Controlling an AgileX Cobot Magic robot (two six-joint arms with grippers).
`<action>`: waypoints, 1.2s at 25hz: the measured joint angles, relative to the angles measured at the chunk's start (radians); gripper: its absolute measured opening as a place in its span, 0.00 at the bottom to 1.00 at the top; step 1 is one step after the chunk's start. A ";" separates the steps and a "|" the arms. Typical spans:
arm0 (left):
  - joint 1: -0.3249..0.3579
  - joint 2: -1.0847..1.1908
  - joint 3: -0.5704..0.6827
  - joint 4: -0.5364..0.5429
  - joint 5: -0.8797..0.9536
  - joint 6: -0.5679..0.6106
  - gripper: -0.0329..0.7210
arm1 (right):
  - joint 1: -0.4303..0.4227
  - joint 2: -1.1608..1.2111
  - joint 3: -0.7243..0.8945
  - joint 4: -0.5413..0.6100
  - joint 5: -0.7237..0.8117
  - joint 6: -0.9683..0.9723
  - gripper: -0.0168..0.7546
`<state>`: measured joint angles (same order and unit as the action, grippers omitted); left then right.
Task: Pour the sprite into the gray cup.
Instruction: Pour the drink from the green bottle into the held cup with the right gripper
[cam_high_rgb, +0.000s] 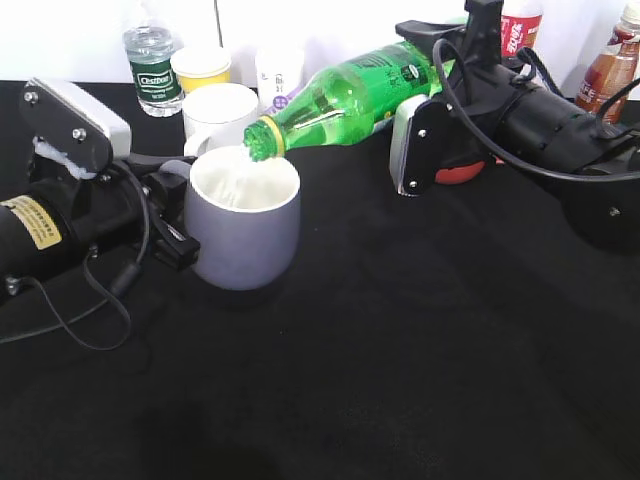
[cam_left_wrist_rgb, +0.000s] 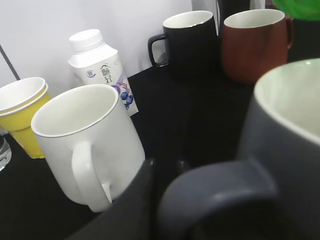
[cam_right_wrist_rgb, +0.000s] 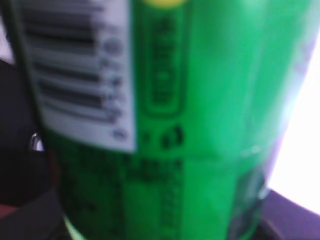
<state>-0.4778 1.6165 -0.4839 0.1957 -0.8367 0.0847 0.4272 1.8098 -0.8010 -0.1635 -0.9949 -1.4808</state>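
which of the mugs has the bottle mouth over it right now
The gray mug, nearest the front of the table. The tilted green bottle has its mouth above that mug's rim; the white mug behind it, the black mug and the brown mug stand clear.

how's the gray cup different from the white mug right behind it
The gray cup is matte gray outside with a rounded belly; the white mug is white all over and straighter-sided. The left gripper holds the gray cup's handle; the white mug stands free. Both are upright, white inside, with loop handles.

Exterior: slanted down, front. Wrists: close; only left shows gray cup (cam_high_rgb: 243, 222).
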 joint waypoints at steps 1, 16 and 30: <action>0.000 0.000 0.000 0.000 -0.012 0.000 0.15 | 0.000 0.000 0.000 0.001 -0.002 -0.006 0.57; 0.000 0.000 0.000 0.000 -0.025 0.004 0.15 | 0.000 0.000 -0.004 0.031 -0.050 -0.081 0.56; 0.000 0.000 0.000 0.001 -0.026 0.012 0.15 | 0.000 0.000 -0.004 0.032 -0.072 -0.058 0.56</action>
<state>-0.4778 1.6165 -0.4839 0.1965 -0.8627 0.0965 0.4272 1.8098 -0.8045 -0.1313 -1.0674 -1.5385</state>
